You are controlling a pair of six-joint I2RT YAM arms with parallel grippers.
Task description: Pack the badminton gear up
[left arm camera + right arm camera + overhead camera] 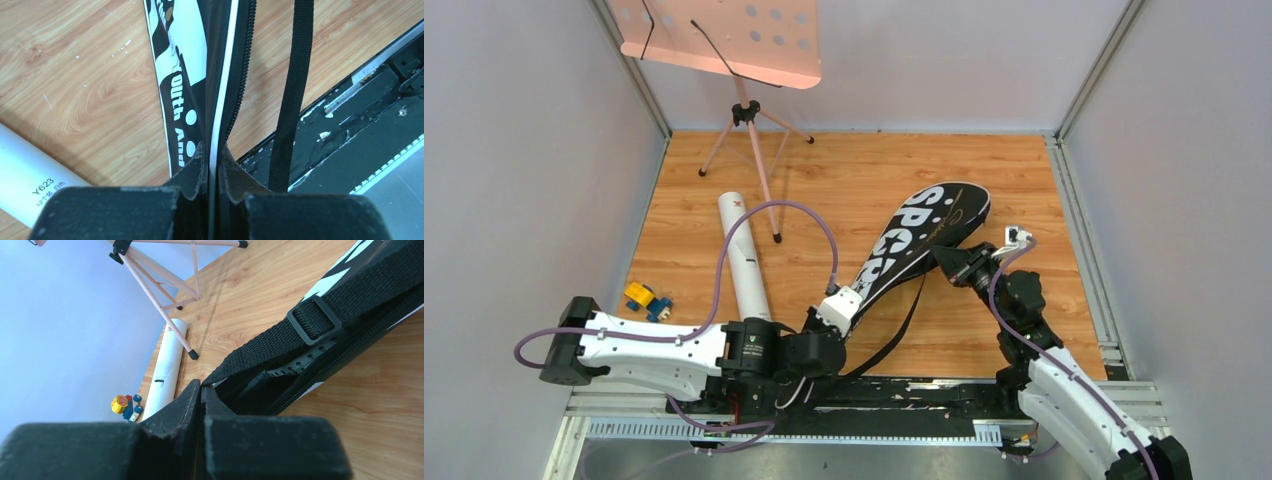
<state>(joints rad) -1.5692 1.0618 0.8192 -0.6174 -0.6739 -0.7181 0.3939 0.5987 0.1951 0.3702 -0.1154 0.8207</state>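
Observation:
The black bag lettered SPORT [924, 235] is held slantwise over the wooden floor, its narrow end nearest me. My left gripper [844, 300] is shut on that narrow end, and the bag's white-piped edge [216, 115] runs between the pads beside the zipper [245, 65]. My right gripper [942, 258] is at the bag's right side, shut [201, 385], with its tips touching the rim of the open zipper slit where the strap [310, 320] starts. Whether anything thin is pinched there I cannot tell. The long white tube [742, 255] lies on the floor left of the bag.
The pink music stand [724, 40] is at the back left, with one leg tip [192, 355] beside the tube [167, 367]. A small yellow and blue toy [646, 300] lies near the left wall. The bag's strap [894, 340] trails onto the black base rail [944, 395].

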